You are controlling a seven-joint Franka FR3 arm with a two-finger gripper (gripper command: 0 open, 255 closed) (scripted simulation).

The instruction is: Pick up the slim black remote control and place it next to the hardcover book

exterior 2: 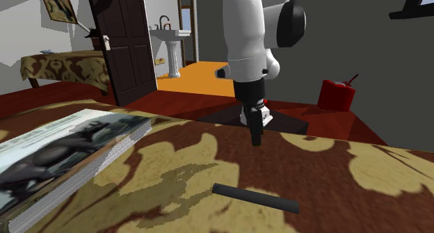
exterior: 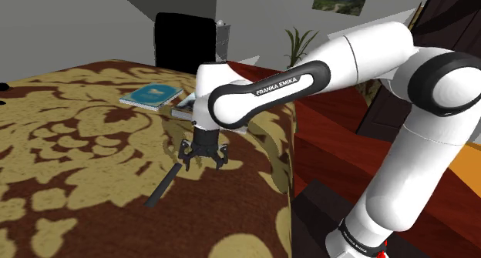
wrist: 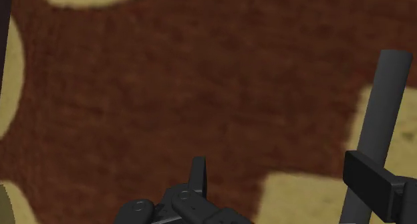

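The slim black remote (exterior: 163, 185) lies flat on the brown-and-gold patterned cloth (exterior: 69, 164), a little toward the shoulder view's left of my gripper (exterior: 203, 153). The gripper hovers low over the cloth, open and holding nothing. In the wrist view the remote (wrist: 384, 102) runs under the fingertip (wrist: 371, 182) on that side, not between the two fingers. The second exterior view has the remote (exterior 2: 255, 197) nearer the camera than the gripper (exterior 2: 256, 131). The hardcover book (exterior: 152, 95) lies flat farther back; its picture cover (exterior 2: 62, 158) fills the second exterior view's left.
A second flat item (exterior: 183, 108) lies beside the book, clear of my arm. The cloth-covered surface ends at an edge (exterior: 289, 141) above a red floor. A black chair (exterior: 183, 39) stands behind. A red can (exterior 2: 336, 94) and a dark door (exterior 2: 129, 44) stand beyond the arm.
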